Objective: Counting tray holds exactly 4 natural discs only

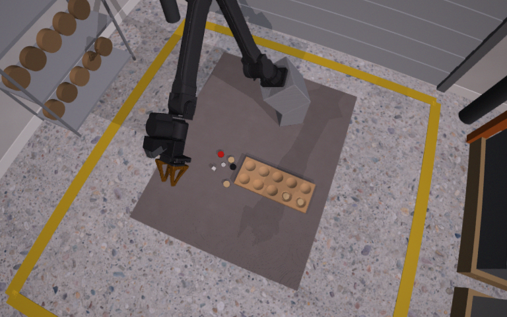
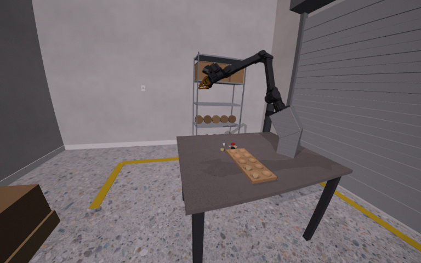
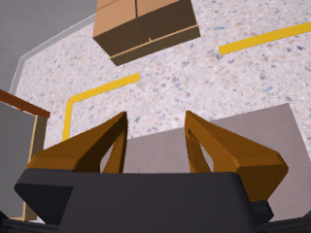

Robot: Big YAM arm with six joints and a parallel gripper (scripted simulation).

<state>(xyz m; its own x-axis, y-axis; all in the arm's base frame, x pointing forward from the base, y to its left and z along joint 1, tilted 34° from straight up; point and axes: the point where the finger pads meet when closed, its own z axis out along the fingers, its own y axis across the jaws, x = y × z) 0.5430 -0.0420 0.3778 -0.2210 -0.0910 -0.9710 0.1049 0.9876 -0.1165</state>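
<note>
- My gripper point(image 1: 172, 183) point(image 2: 203, 87) point(image 3: 155, 117) hangs high at the tray's 9 o'clock in the top view, fingers part-open, grasping nothing.
- The lone natural disc point(image 1: 226, 183) point(image 2: 222, 149), also at 9 o'clock, looks easiest: descend vertically, centre, pinch gently.
- The other natural disc point(image 1: 231, 159) point(image 2: 235, 147), at 10 o'clock, has a black disc point(image 1: 232, 166) point(image 2: 232, 148) close at its 6 o'clock; I'd angle the fingers clear.
- The counting tray point(image 1: 279, 189) point(image 2: 263, 179) holds 2 natural discs around 4 o'clock; I judge 2 more needed, lowered into separate pockets.
</note>
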